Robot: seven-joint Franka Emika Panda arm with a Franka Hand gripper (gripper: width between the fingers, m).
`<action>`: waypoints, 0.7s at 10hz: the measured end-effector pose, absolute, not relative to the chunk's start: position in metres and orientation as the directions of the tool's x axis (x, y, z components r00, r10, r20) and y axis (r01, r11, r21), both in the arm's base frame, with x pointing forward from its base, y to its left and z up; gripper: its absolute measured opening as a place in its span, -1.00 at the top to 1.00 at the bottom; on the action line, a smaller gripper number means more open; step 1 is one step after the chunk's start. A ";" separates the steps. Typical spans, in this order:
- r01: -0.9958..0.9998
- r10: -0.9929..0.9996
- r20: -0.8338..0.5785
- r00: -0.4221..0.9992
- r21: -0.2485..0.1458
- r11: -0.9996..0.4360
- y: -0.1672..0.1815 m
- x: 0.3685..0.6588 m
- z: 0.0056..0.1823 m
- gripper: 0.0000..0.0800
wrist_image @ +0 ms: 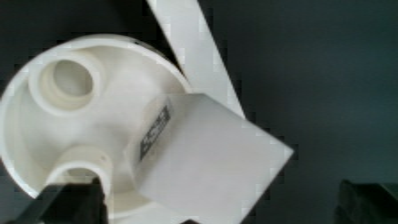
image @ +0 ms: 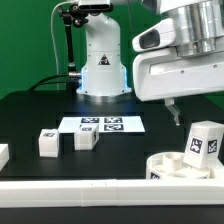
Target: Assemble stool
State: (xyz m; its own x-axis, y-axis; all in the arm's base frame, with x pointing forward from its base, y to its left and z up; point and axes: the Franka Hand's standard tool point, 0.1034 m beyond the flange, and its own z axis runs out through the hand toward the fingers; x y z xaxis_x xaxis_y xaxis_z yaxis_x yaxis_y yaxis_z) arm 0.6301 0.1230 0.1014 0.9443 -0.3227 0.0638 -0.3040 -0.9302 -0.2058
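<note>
The white round seat disc (image: 170, 166) lies at the front of the exterior view's right, next to the rail. A blocky white leg (image: 205, 141) with a square tag stands upright on it. My gripper (image: 176, 114) hangs just above and a little to the left of that leg, not touching it. In the wrist view the seat disc (wrist_image: 63, 95) shows a round socket hole, and the leg (wrist_image: 210, 150) stands on it. My gripper (wrist_image: 217, 208) is open, with its dark fingers (wrist_image: 71, 200) wide apart on either side of the leg and holding nothing.
Two more tagged legs (image: 47, 142) (image: 86, 139) lie on the black table left of centre, and another white part (image: 3, 153) sits at the left edge. The marker board (image: 101, 124) lies before the robot base (image: 102, 60). A long white rail (image: 80, 195) (wrist_image: 187, 40) borders the front.
</note>
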 end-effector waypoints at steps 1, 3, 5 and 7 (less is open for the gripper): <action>-0.187 -0.206 0.090 0.974 -0.188 -0.964 0.124 0.629 0.102 -0.62; -0.102 -0.123 0.115 0.986 -0.173 -0.980 0.126 0.627 0.103 -0.62; 0.035 0.014 0.137 0.991 -0.154 -0.988 0.124 0.627 0.102 -0.62; 0.166 0.145 0.154 0.977 -0.131 -0.977 0.124 0.627 0.101 -0.62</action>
